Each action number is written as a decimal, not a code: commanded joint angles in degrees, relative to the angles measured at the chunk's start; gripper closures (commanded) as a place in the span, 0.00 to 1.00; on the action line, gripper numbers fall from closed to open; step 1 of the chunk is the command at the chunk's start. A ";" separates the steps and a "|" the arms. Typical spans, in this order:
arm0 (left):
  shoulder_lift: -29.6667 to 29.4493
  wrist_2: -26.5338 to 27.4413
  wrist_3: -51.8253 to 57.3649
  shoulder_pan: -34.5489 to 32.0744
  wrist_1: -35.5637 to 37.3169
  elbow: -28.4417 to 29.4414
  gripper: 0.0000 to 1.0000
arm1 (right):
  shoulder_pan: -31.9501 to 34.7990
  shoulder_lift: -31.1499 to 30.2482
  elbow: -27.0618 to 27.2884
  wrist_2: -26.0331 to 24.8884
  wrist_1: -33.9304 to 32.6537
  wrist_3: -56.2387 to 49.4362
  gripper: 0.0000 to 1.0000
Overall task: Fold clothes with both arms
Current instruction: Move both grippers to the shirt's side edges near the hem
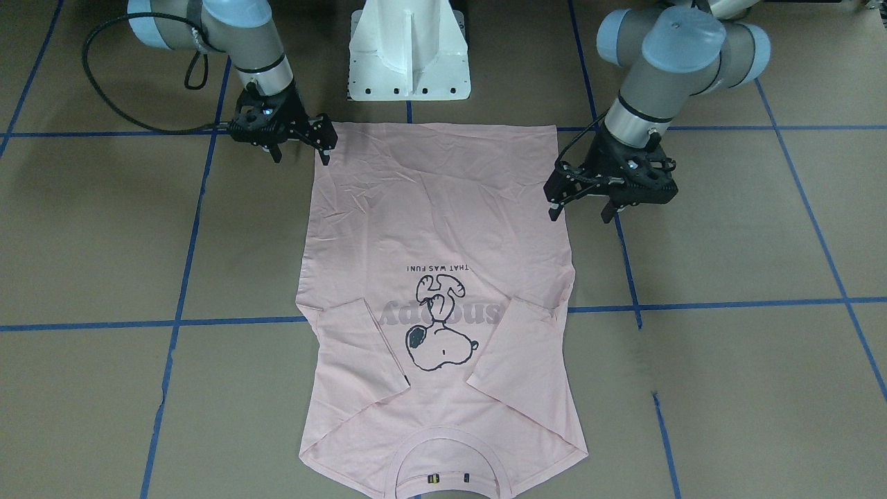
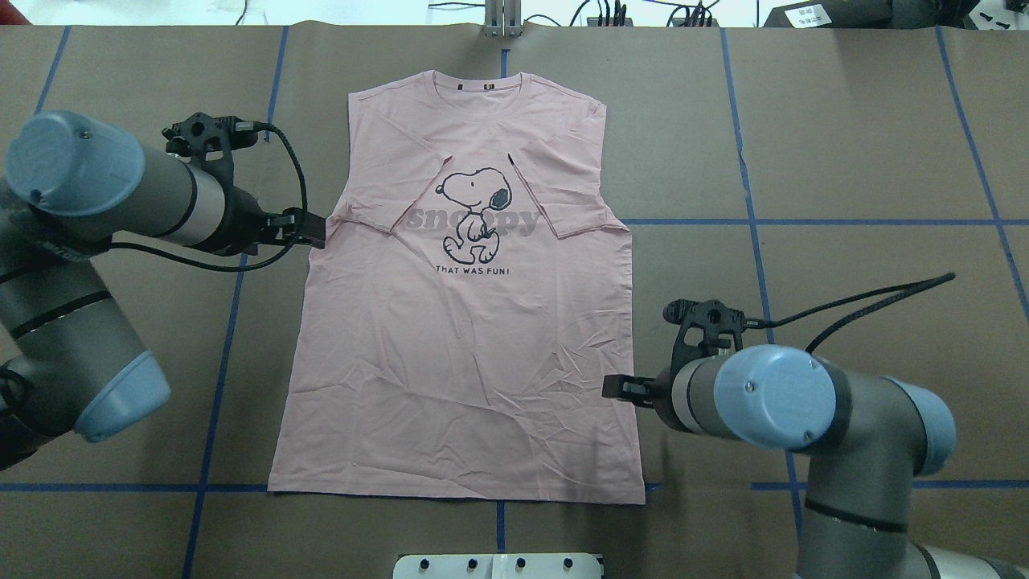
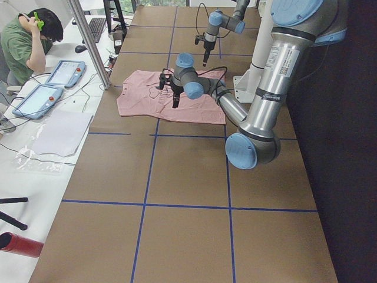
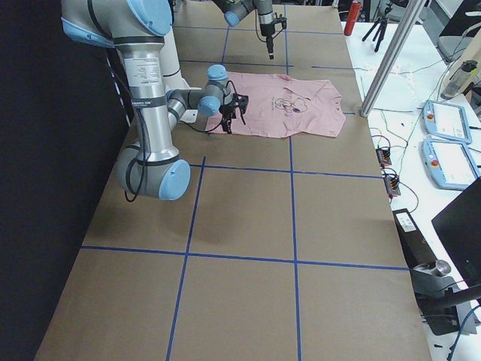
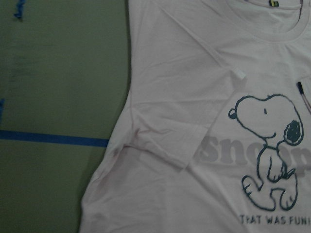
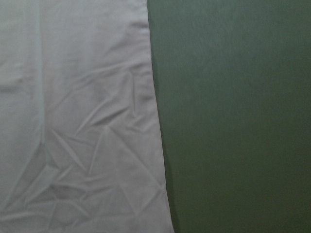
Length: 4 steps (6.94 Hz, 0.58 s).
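Overhead exterior: pedestal (image 2: pixel 498 566) nr T-shirt (image 2: pixel 466 346) hem

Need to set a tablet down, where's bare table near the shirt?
Bare table ahead of the right arm beside the T-shirt, and at both table ends. Crowded: the shirt's sides, at left hand and right hand.

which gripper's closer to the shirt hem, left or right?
The right gripper, open, right beside a corner of the hem of the T-shirt. The left gripper, also open, sits farther up the opposite side edge.
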 commanded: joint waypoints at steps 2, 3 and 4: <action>2.95 0.22 0.79 0.02 0.31 -2.35 0.00 | -10.96 -2.24 1.34 -8.64 -0.54 7.73 0.00; 2.95 0.22 0.78 0.02 0.31 -2.35 0.00 | -11.66 -2.50 0.73 -8.47 -0.89 7.72 0.01; 2.95 0.22 0.78 0.02 0.31 -2.35 0.00 | -12.80 -2.16 0.46 -8.21 -3.07 7.64 0.02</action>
